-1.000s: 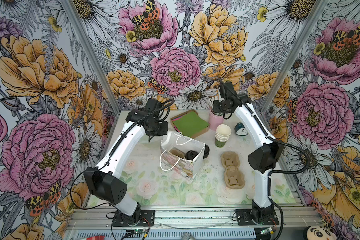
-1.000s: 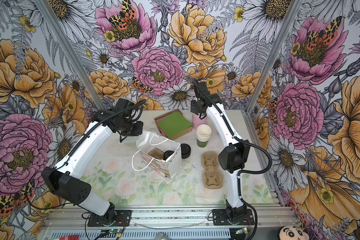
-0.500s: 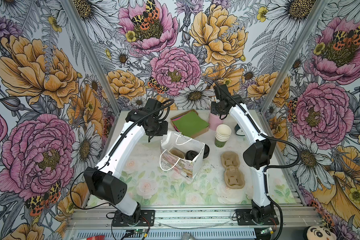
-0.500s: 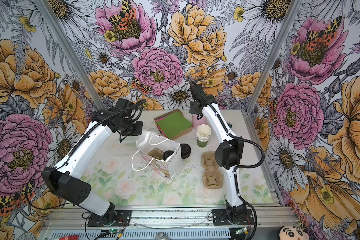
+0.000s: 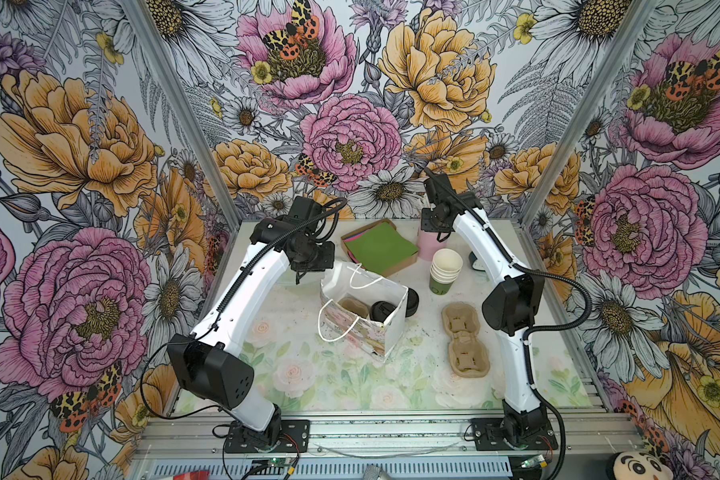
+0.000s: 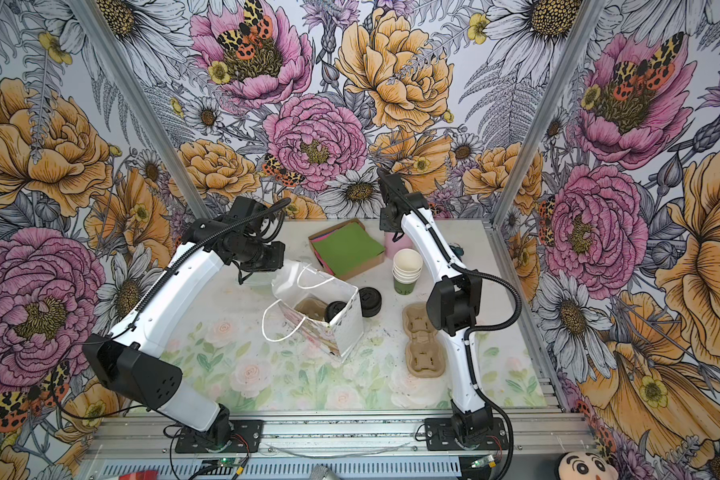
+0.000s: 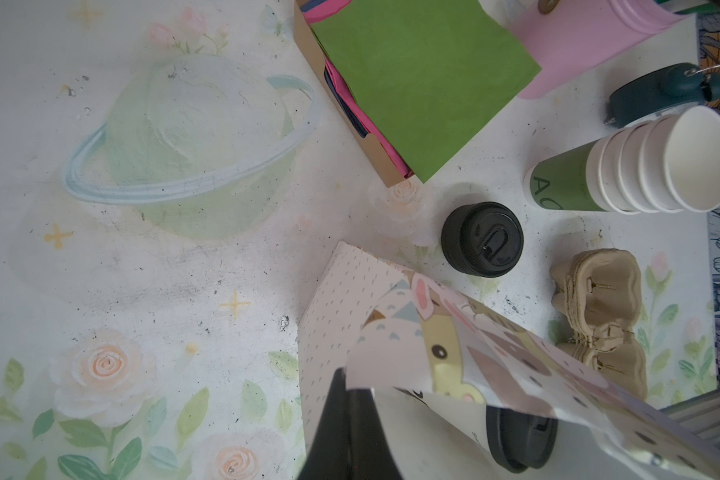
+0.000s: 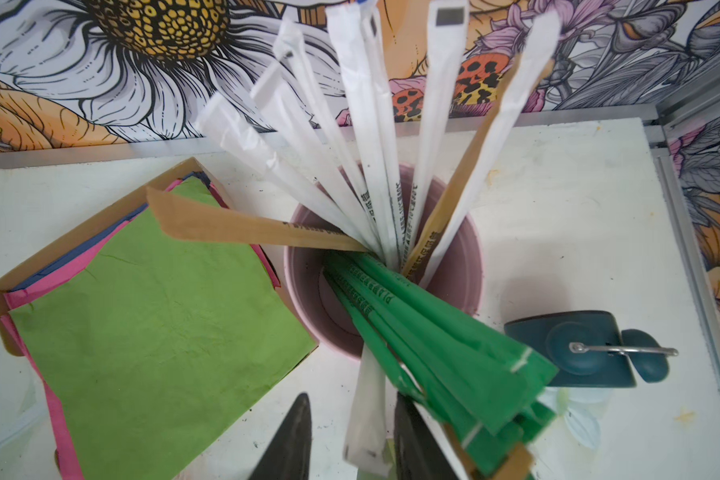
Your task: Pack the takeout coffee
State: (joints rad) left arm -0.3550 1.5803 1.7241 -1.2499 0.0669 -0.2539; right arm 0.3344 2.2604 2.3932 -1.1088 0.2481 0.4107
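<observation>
Your takeout coffee point(image 5: 382, 311) sits inside the bag point(image 5: 393, 328), only its black lid showing; it is likely light and crushable, so grip the wall under the lid. Left fingers point(image 7: 341, 428) pinch the bag's rim; right fingers point(image 8: 294, 436), behind the bag, stand apart around a wrapped straw point(image 8: 366, 415).

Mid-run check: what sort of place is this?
Probably a staged robot cell dressed as a café takeout counter: flower-print walls on a metal frame, left arm and right arm bolted to a front rail, and coffee supplies: stacked paper cups, pulp cup carriers, a pink tub of wrapped straws.
</observation>
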